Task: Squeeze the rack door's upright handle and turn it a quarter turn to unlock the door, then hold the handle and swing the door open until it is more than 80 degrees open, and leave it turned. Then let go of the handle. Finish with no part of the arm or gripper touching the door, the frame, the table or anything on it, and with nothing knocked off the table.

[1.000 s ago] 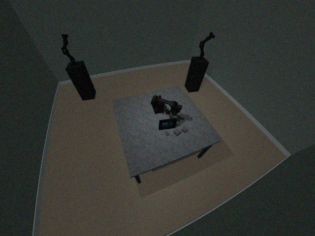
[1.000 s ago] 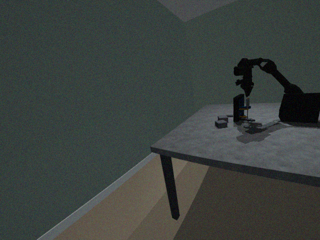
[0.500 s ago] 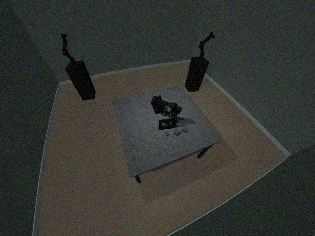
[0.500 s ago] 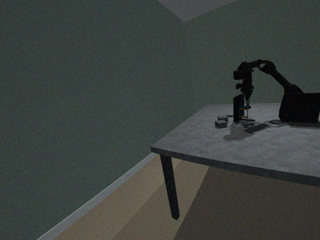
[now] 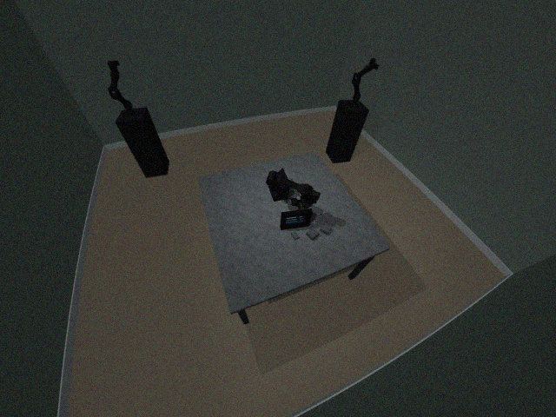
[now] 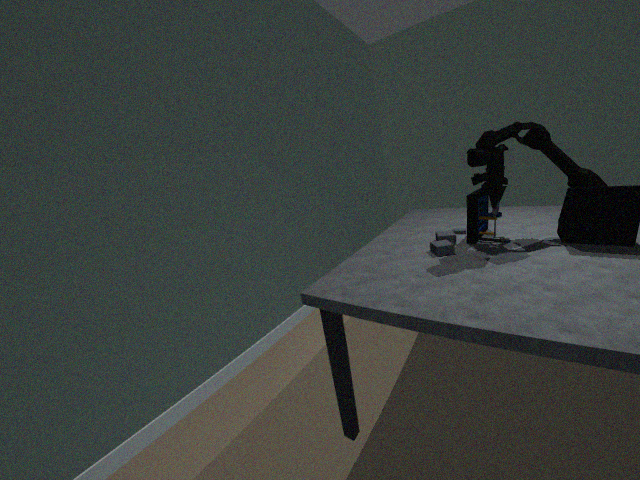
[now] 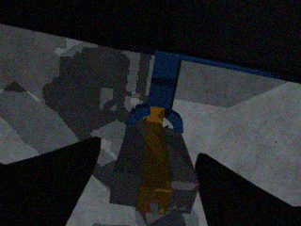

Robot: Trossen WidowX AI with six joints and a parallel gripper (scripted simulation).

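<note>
My black, taper-fingered gripper [image 6: 495,210] [image 7: 149,152] points down with its fingers parted, and nothing is clamped between them. Between my fingertips in the wrist view, yet lower, I see the upright grey handle with an orange strip down its middle [image 7: 156,162]; whether either finger touches it I cannot tell. A blue bracket with curved prongs [image 7: 164,82] reaches from the handle's far side to the black, upright rack frame [image 5: 294,215] [image 6: 472,219] [image 7: 150,28]. The frame stands on the grey, mottled tabletop [image 5: 251,251] [image 6: 392,279] [image 7: 254,141], directly in front of me, and the handle is on the side facing my base. How far the handle is turned I cannot make out. Past the frame, small grey blocks [image 5: 313,234] [image 6: 442,247] lie on the tabletop. Well apart from the table, two tall black pedestals [image 5: 146,145] [image 5: 346,132] each carry a dark, jointed arm, beside the dull green walls [image 5: 251,54] [image 6: 180,180].
</note>
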